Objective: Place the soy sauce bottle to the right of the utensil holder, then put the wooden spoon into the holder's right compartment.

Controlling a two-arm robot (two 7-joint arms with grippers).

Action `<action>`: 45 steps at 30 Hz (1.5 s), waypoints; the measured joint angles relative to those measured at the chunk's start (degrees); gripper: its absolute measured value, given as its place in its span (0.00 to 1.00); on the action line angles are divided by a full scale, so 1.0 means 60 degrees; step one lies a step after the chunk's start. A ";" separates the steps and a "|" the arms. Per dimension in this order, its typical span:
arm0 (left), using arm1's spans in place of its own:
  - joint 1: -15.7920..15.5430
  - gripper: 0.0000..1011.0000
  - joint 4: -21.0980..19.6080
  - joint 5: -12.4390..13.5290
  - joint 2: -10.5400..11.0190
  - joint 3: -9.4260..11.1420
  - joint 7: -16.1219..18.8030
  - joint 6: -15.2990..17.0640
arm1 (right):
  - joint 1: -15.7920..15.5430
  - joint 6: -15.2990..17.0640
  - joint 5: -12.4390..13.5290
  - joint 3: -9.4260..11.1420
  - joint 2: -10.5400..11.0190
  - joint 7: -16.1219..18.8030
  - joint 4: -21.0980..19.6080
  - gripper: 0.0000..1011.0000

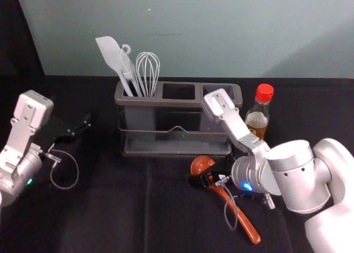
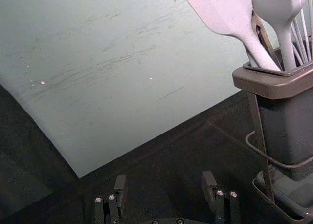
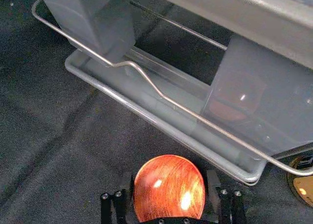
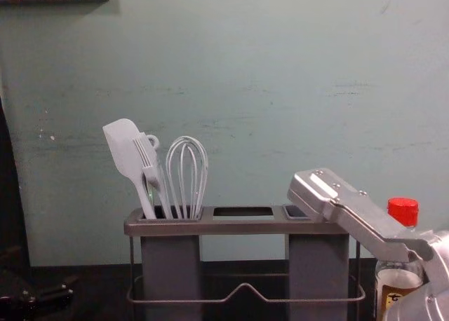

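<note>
Wall (image 1: 221, 43) in pale green stands behind your black-covered table (image 1: 99, 220). You have the grey utensil holder (image 1: 177, 103) mid-table. Your left gripper (image 1: 77, 130) is parked at the left, fingers parted; your right gripper (image 1: 207, 180) is closing before the holder. Just right of that stands the soy sauce bottle (image 1: 257, 119); the wooden spoon (image 1: 243, 222) has its bowl between your right fingers.
</note>
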 joint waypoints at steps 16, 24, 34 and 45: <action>0.0000 0.99 0.0000 0.0000 0.0000 0.0000 0.0000 0.0000 | -0.0461 0.0182 -0.0154 0.0311 0.0064 0.0356 -0.0961 0.83; 0.0000 0.99 0.0000 0.0000 0.0000 -0.0001 0.0000 0.0000 | -0.1024 0.0057 -0.0046 0.0694 0.0420 0.0817 -0.2267 0.83; 0.0000 0.99 0.0000 0.0000 0.0000 0.0000 0.0000 0.0000 | -0.1974 -0.1117 0.0501 0.1361 0.0783 0.1035 -0.3855 0.83; 0.0000 0.99 0.0000 0.0000 0.0000 0.0000 0.0000 0.0000 | -0.3178 -0.3396 0.0245 0.1734 0.0688 -0.0370 -0.4918 0.83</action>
